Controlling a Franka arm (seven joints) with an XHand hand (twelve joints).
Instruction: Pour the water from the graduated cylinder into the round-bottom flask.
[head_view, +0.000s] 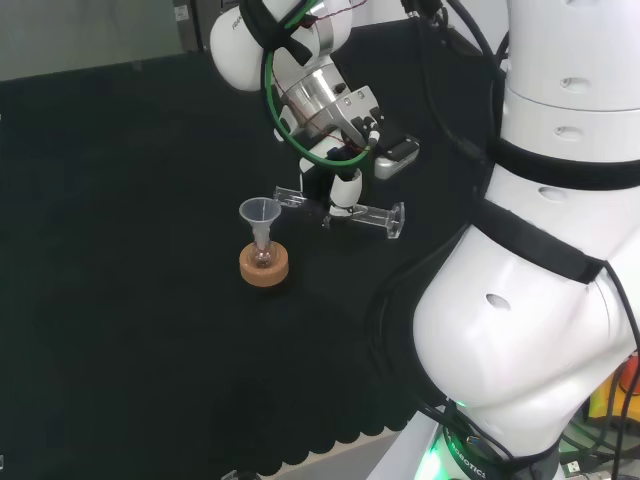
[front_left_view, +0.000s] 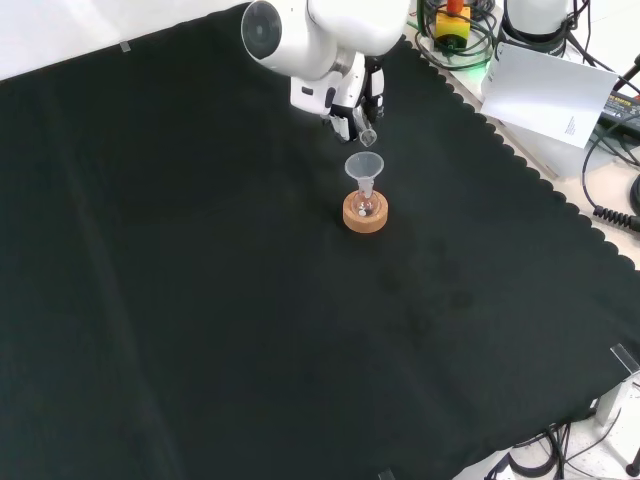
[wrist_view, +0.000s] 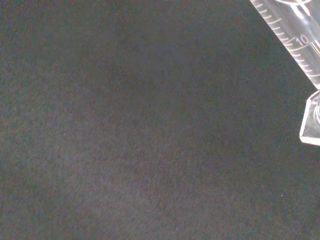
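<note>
A clear graduated cylinder (head_view: 365, 216) is tipped nearly level above the cloth, with my hand (head_view: 343, 188) shut around its middle. In the head view its mouth points left, just right of and slightly above a clear funnel (head_view: 260, 212). The funnel sits in the neck of a small round-bottom flask (head_view: 263, 254) on a cork ring (head_view: 264, 268). From the front, the hand (front_left_view: 352, 104) hangs just behind the funnel (front_left_view: 364, 164), and the cylinder's mouth (front_left_view: 368, 137) sits over the funnel's far rim. The flask (front_left_view: 364, 205) rests in its cork ring (front_left_view: 365, 217). In the wrist view the cylinder's scale (wrist_view: 292, 30) and foot (wrist_view: 313, 120) show close up.
The arm's white links (head_view: 540, 250) stand at the right of the head view. In the front view the cloth's scalloped edge (front_left_view: 520, 165) runs along the right, with a white sheet (front_left_view: 545, 90) and cables beyond it.
</note>
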